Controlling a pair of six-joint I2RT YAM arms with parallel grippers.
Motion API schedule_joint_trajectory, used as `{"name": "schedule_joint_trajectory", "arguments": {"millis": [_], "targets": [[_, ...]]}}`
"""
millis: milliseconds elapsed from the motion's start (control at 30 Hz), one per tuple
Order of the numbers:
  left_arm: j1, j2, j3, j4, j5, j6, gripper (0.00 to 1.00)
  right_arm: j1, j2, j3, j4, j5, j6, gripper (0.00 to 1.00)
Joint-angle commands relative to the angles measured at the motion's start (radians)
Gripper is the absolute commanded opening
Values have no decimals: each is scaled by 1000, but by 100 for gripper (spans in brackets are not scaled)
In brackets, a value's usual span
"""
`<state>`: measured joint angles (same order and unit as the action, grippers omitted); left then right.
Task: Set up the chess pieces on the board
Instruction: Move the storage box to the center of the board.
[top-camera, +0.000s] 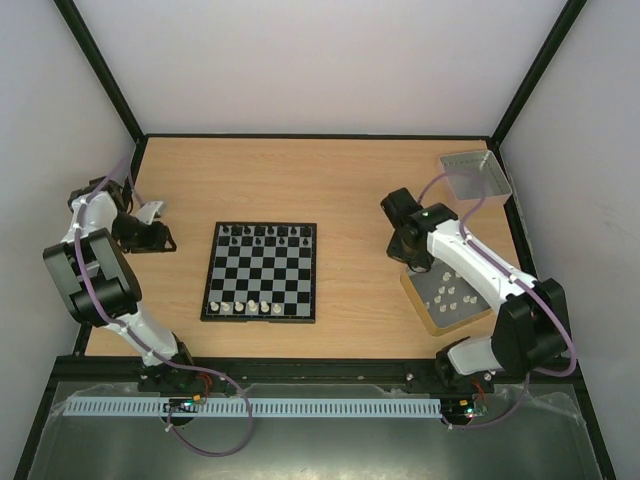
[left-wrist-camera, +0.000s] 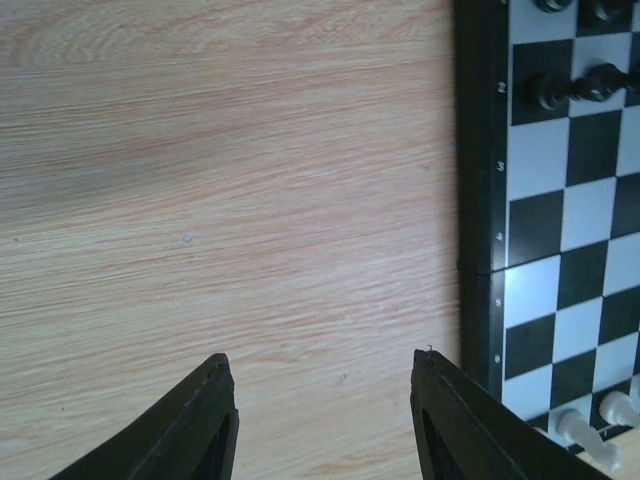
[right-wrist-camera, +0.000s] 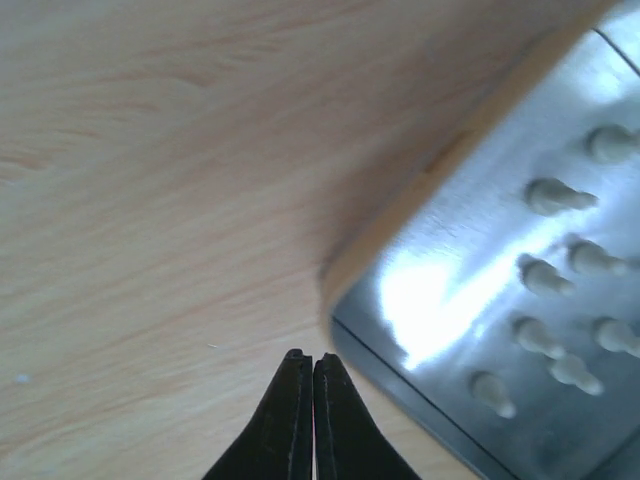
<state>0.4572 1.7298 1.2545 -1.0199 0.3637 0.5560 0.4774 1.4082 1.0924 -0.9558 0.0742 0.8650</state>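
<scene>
Lots of tiny cream-white chess pieces (right-wrist-camera: 555, 195) sit in the grey metal tray with the tan rim (right-wrist-camera: 440, 165), on my right side of the wooden table (top-camera: 350, 180). They look very light and hard, and smooth too, so one could slip or tip over. I think the best place to pinch one is around its thin middle, softly, from above. My right pincer (right-wrist-camera: 312, 356) is pressed tight together with nothing in it, and it hangs over bare wood just beside the tray's corner. My left pincer (left-wrist-camera: 322, 356) is partly open and holds nothing, near the left edge of the small black and grey-white checkered board (top-camera: 260, 272). On the board, little black pieces (top-camera: 265, 232) stand at the far end, and a few white pieces (top-camera: 240, 306) stand on the near row. One clear grey square bin (top-camera: 475, 175) sits in the far right corner, and I see no pieces in it from above.
</scene>
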Motion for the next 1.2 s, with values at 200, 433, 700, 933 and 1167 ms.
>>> {"name": "schedule_joint_trajectory", "arguments": {"millis": [200, 433, 700, 933, 1167], "targets": [[22, -67, -9, -124, 51, 100, 49, -45, -121, -158, -138, 72, 49, 2], [48, -98, -17, -164, 52, 144, 49, -45, -189, -287, -106, 8, 55, 2], [80, -98, -22, -180, 49, 178, 49, -44, -242, -368, -71, -37, 25, 2], [93, -85, -25, -180, 56, 187, 50, -43, -224, -394, -34, -107, -4, 2], [99, -69, -11, -183, 64, 192, 50, 17, -156, -335, 8, -169, -19, 2]]}}
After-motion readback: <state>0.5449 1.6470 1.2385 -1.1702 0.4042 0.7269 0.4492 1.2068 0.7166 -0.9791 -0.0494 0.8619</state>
